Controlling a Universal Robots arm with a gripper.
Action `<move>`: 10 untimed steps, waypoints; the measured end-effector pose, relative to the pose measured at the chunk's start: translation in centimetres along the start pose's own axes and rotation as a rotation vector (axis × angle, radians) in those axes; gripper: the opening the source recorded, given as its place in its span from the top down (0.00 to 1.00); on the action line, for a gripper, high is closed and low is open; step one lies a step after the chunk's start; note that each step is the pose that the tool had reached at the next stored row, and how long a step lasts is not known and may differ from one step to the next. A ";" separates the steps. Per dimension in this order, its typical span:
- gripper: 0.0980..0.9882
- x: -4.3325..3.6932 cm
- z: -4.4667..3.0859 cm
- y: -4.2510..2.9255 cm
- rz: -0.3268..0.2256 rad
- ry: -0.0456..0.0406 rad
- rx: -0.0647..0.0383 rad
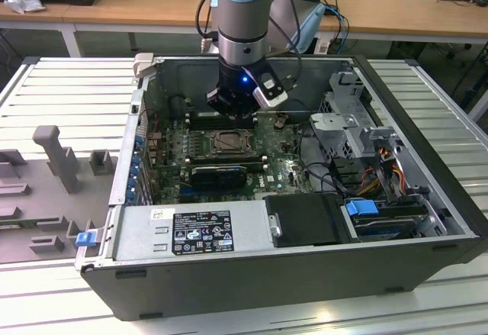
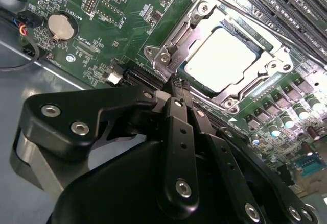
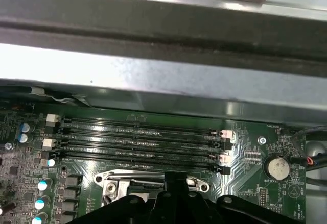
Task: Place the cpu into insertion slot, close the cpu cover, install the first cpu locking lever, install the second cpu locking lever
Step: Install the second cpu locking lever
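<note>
Little print is legible at this moment. A black label (image 1: 201, 232) and a small white sticker (image 1: 162, 214) sit on the power supply housing (image 1: 130, 236). Faint white lettering rings the coin cell (image 3: 278, 167).

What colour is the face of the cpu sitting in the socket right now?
Pale silver-grey, almost white under the light; the cpu shows best in the second wrist view.

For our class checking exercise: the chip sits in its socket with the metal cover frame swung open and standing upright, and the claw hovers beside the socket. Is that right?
Not quite. In the second wrist view the cover frame lies closed, flat over the chip, whose pale face shows through its window. The rest stands: the chip sits in the socket, and the claw hovers beside it.
</note>
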State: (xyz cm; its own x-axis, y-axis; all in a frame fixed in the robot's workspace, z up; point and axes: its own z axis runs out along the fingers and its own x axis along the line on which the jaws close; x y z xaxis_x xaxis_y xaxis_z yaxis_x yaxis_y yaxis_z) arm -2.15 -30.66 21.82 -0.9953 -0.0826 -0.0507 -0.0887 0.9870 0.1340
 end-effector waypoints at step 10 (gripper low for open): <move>0.99 -0.02 -0.79 -0.46 0.000 0.0000 0.000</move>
State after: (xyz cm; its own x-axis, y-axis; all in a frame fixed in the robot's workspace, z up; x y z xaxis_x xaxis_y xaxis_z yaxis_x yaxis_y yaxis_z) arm -2.12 -31.22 22.54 -0.9953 -0.0827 -0.0507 -0.0888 0.9870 0.1341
